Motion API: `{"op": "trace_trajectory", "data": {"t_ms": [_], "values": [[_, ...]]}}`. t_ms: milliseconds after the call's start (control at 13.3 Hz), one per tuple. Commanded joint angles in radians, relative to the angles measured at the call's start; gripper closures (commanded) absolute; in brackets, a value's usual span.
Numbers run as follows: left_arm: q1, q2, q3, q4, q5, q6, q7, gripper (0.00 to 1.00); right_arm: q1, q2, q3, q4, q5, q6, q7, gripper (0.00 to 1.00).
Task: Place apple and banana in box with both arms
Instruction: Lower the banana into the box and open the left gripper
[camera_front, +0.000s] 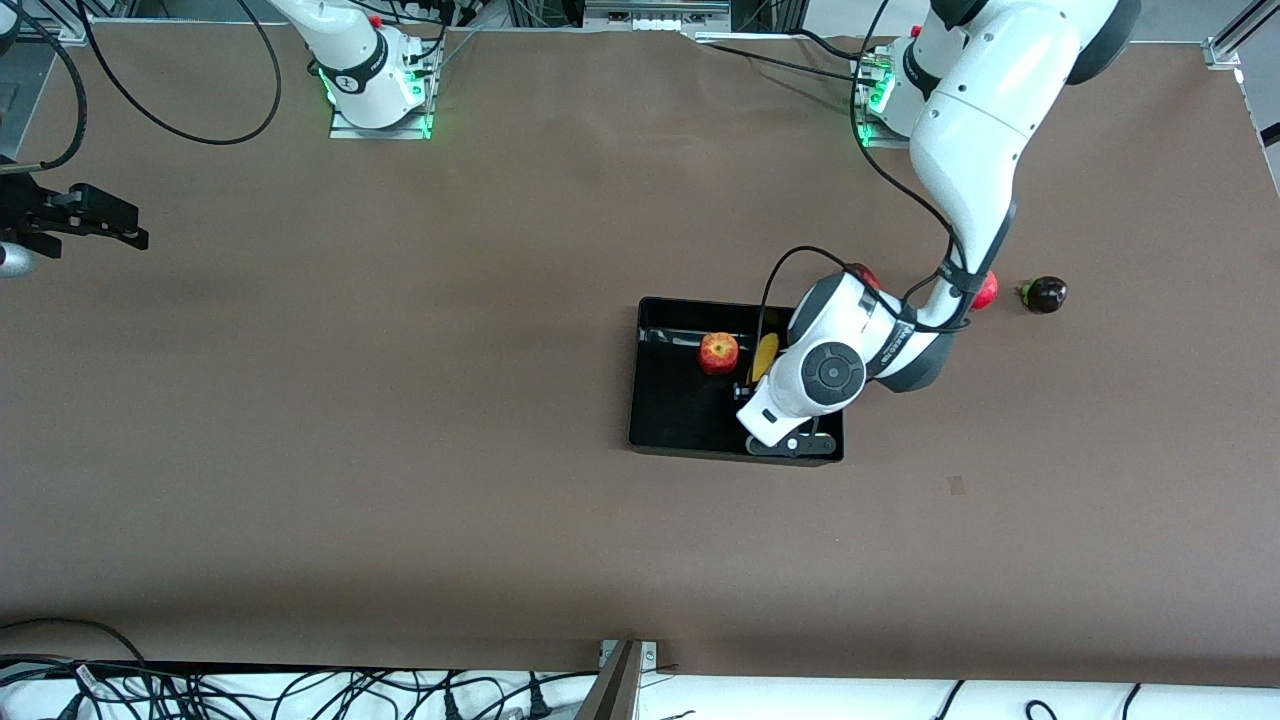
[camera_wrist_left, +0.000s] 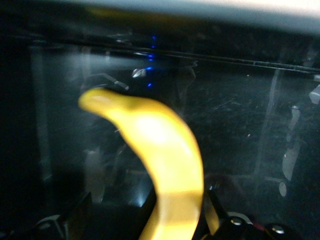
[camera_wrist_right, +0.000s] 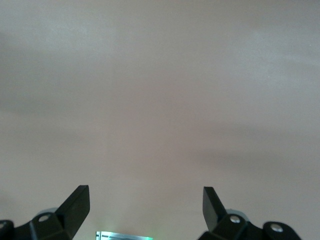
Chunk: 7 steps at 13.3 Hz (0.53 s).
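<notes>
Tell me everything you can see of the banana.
The banana is long, curved and plain yellow with smooth skin. It lies in the black box, beside the apple toward the left arm's end. From the front the left arm hides all but a yellow sliver. The left claw hangs right over it, fingers open on either side; whether they touch it I cannot tell.

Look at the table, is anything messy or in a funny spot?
Nothing stands out. The apple and banana lie side by side in the box, nothing tipped or spilled.
</notes>
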Motion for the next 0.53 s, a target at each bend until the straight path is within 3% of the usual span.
{"op": "trace_trajectory", "data": {"t_ms": [0, 300, 451], "values": [[0.052, -0.158, -0.007, -0.014, 0.019, -0.134, -0.021, 0.00, 0.000, 0.005, -0.004, 0.019, 0.000, -0.018, -0.019, 0.00], [0.131, -0.301, -0.007, 0.060, 0.008, -0.347, 0.000, 0.00, 0.000, 0.005, -0.004, 0.019, 0.000, -0.018, -0.019, 0.00], [0.161, -0.387, 0.009, 0.067, 0.020, -0.431, 0.102, 0.00, 0.000, 0.005, -0.004, 0.019, 0.000, -0.018, -0.019, 0.00]]}}
